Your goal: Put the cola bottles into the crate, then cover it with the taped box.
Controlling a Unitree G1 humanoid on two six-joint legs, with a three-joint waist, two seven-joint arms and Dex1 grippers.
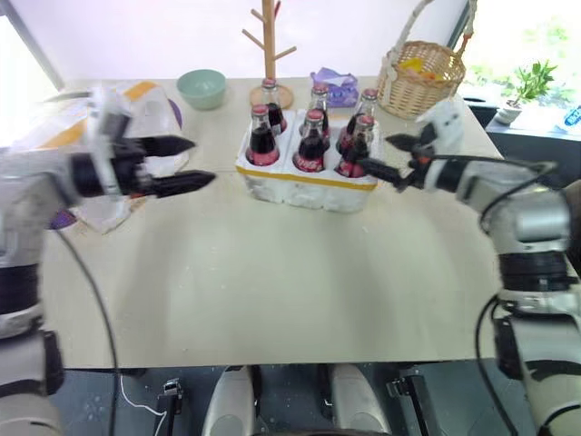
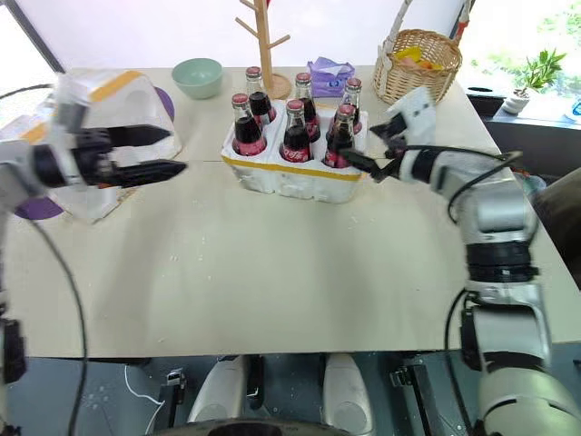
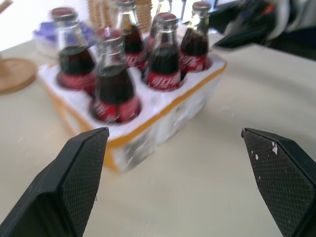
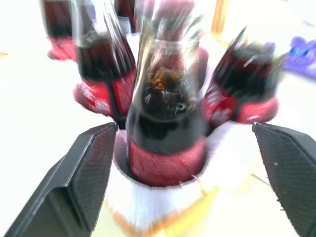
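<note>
with the cola bottles (image 1: pixel 309 141) crated and both the left gripper (image 1: pixel 186 163) and right gripper (image 1: pixel 392 156) spread wide and empty, the taped box (image 1: pixel 136 113) looks light but crushable, best squeezed gently by opposite walls

The cola bottles (image 1: pixel 310 143) are clear glass filled with near-black liquid, each topped by a red cap and wrapped in a red label with white lettering. They stand in the crate (image 1: pixel 309 182), white foam with one yellow band round its side. On the left, the taped box (image 2: pixel 118 104) is white with wide yellow stripes. At the far side sit a pale green bowl (image 1: pixel 201 88), a light wooden stand (image 1: pixel 269 45), a purple packet (image 1: pixel 335 86) and a tan woven basket (image 1: pixel 421 77). The table (image 1: pixel 272 272) is pale beige. Both grippers' fingers (image 3: pixel 79 177) are black with a fine cross-hatched texture.
</note>
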